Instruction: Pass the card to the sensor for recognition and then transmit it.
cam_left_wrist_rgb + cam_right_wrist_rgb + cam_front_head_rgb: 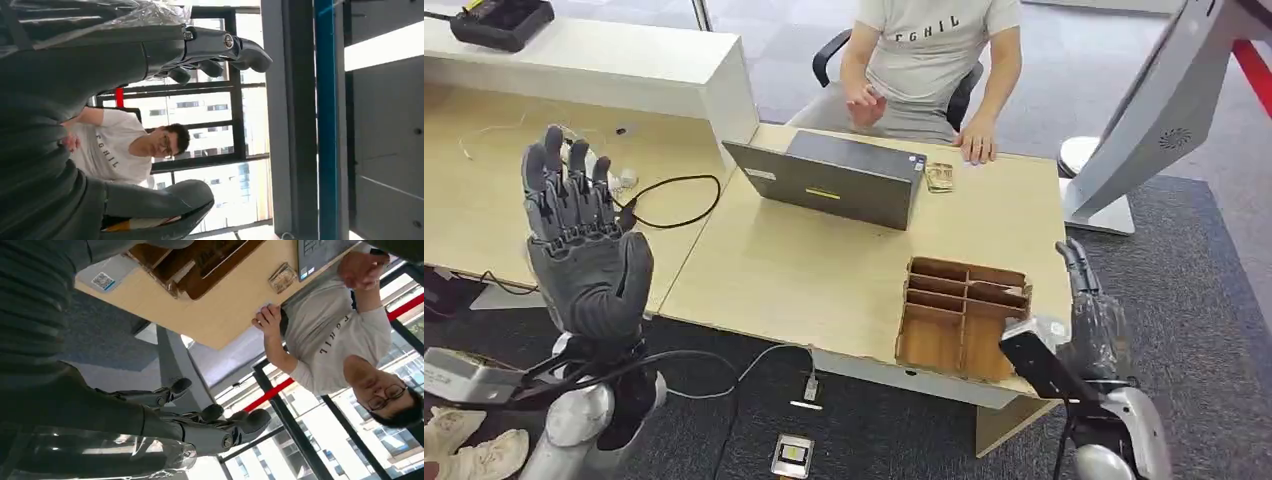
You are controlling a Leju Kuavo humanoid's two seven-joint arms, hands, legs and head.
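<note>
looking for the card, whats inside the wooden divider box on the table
The wooden box shows brown slots with slanted partitions; no card stands out. The right hand covers its near right corner, so that slot stays unseen.

Reading "EGHIL" in dark letters across the chest of the person's white T-shirt [929, 45], at twelve o'clock in the head view; the same word appearing turned sideways in both wrist views. Showing a QR code, too small to decode, on a white label [103, 281] at the table's edge [220, 315] in the right wrist view. Remaining illegible: a yellow sticker on the laptop lid [829, 180].
</note>
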